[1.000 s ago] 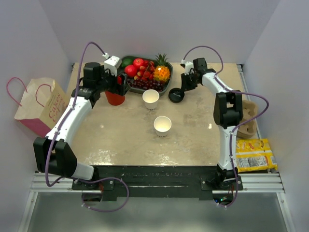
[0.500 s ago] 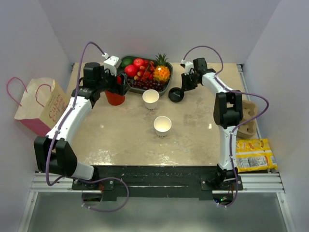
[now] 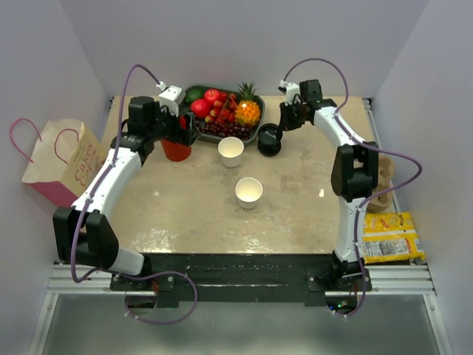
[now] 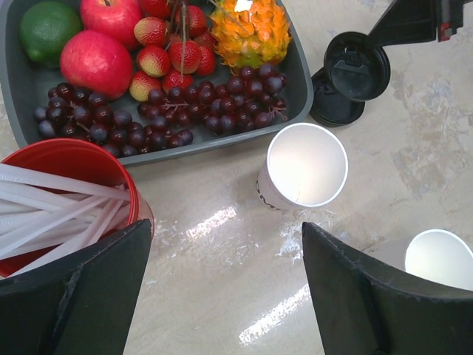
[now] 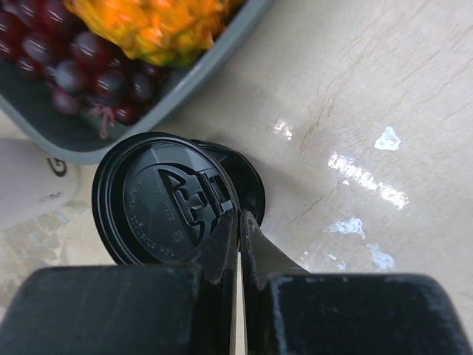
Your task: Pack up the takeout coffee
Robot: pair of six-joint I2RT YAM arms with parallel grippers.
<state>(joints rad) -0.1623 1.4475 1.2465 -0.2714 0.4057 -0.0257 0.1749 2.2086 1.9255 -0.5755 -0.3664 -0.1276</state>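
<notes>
From above, I see my right gripper point(image 3: 285, 123) at the black lid point(image 3: 270, 137), just beside the fruit tray point(image 3: 244, 140). Two lidless white paper cups point(image 3: 230, 150) stand on the table point(image 3: 185, 214).

Left wrist: my left gripper point(image 4: 225, 229) hangs wide open and empty beside the red cup point(image 4: 66, 159).

Right wrist: the right gripper is clenched on the black lid's rim, above a second lid point(image 5: 250, 174).

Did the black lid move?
Yes. The black lid, pinched in the right fingers, shifted toward the table's far edge, up alongside the grey fruit tray.
</notes>
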